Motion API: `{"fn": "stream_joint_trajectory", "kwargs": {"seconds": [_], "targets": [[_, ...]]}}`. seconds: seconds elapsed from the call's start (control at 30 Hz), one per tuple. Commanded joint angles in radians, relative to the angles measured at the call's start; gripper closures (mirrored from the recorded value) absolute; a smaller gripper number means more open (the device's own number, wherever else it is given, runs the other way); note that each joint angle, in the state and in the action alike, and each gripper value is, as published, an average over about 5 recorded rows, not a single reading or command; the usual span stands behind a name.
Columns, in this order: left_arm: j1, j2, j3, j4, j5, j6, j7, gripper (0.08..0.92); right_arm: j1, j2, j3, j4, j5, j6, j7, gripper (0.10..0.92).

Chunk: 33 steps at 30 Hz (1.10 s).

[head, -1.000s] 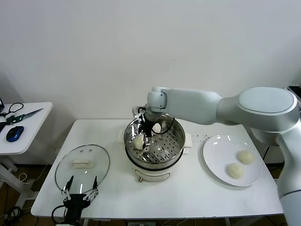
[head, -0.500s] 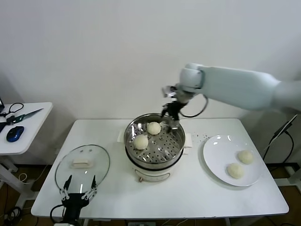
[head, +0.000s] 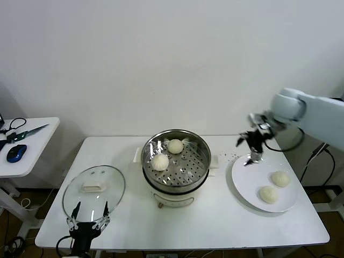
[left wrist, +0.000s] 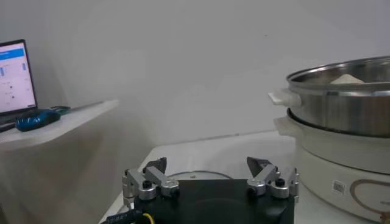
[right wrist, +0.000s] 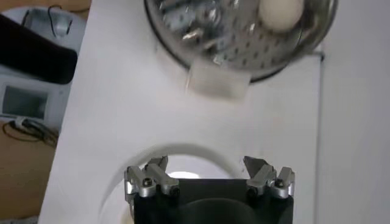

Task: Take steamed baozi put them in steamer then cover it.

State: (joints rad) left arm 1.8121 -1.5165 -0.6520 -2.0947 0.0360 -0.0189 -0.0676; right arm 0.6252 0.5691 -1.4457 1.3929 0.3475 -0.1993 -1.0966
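The steel steamer (head: 176, 164) stands mid-table with two baozi inside, one at the back (head: 175, 145) and one at the left (head: 160, 162). Two more baozi (head: 280, 178) (head: 269, 194) lie on the white plate (head: 247, 180) at the right. My right gripper (head: 251, 150) is open and empty, above the plate's back left rim. In the right wrist view the gripper (right wrist: 207, 167) is over the plate (right wrist: 116, 182), with the steamer (right wrist: 201, 30) and one baozi (right wrist: 280, 12) beyond. The glass cover (head: 94, 188) lies flat at the table's left. My left gripper (head: 88, 215) is open by the front edge, near the cover.
A side table (head: 24, 142) at the far left holds a blue mouse (head: 16, 152) and scissors. The wall is close behind the table. In the left wrist view the steamer (left wrist: 341, 103) is to the right of the open gripper (left wrist: 210, 173), and a laptop screen (left wrist: 13, 76) shows.
My right gripper has left a second baozi in the steamer, risen out of it and swung right to above the plate's back left rim. The left arm has not moved.
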Motion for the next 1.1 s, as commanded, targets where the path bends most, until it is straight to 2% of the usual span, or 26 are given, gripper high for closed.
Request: {"fn": "stream_joint_trajectory", "kwargs": {"seconds": [0.03, 0.53, 1.1], "targets": [[0.007, -0.006, -0.003, -0.003, 0.005, 0.000, -0.001, 0.177, -0.353, -0.172, 0.218, -0.035, -0.244, 0.043, -0.012, 0.203], [0.025, -0.027, -0.020, -0.001, 0.021, -0.003, -0.006, 0.177, -0.611, -0.004, 0.459, -0.259, -0.373, 0.090, -0.013, 0.203], [-0.003, -0.023, -0.023, 0.021, 0.022, 0.006, -0.012, 0.177, -0.621, 0.060, 0.467, -0.314, -0.388, 0.102, -0.026, 0.208]]}}
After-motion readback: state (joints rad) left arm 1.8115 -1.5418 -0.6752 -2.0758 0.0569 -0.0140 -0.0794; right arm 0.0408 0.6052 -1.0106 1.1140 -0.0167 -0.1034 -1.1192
